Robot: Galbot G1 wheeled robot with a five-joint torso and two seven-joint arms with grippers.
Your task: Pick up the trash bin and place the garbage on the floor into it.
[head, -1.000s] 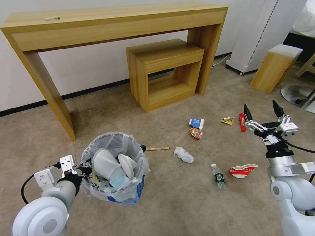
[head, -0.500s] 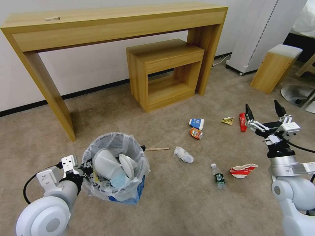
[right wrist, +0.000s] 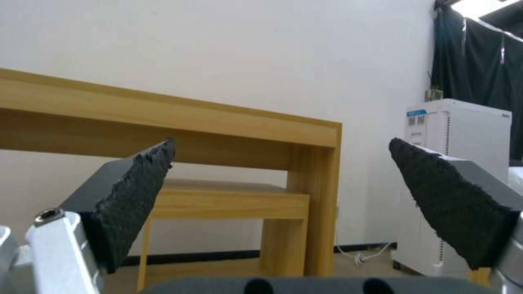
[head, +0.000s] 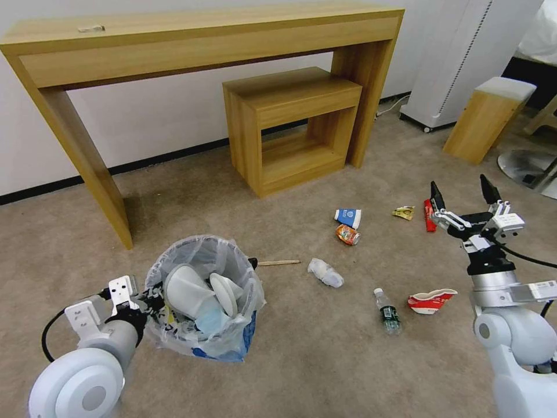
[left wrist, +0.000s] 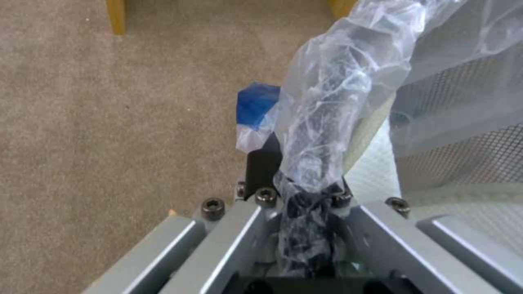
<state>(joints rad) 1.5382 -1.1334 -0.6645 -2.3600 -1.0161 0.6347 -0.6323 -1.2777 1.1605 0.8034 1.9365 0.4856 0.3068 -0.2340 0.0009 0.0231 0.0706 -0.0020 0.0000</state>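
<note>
Plastic-lined bin: the trash bin sits on the floor at about seven o'clock in the head view, two white slippers already inside it.
Left gripper: the left gripper is clamped on the bin's rim at its nine o'clock side; in the left wrist view the pads are pinched together on the crinkled liner. It has not shifted over the last second.
Nearest litter: small bottle and crushed red-white cup at about four o'clock; tissue wad and stick nearer the centre.
Right gripper: the right gripper hangs at three o'clock, jaws wide apart and empty; it held almost still within the second.
Farther litter: orange can, blue-white cup, yellow wrapper, red wrapper, none of them moved.
Meaning: probably a pause between picks; most litter is not yet collected.
</note>
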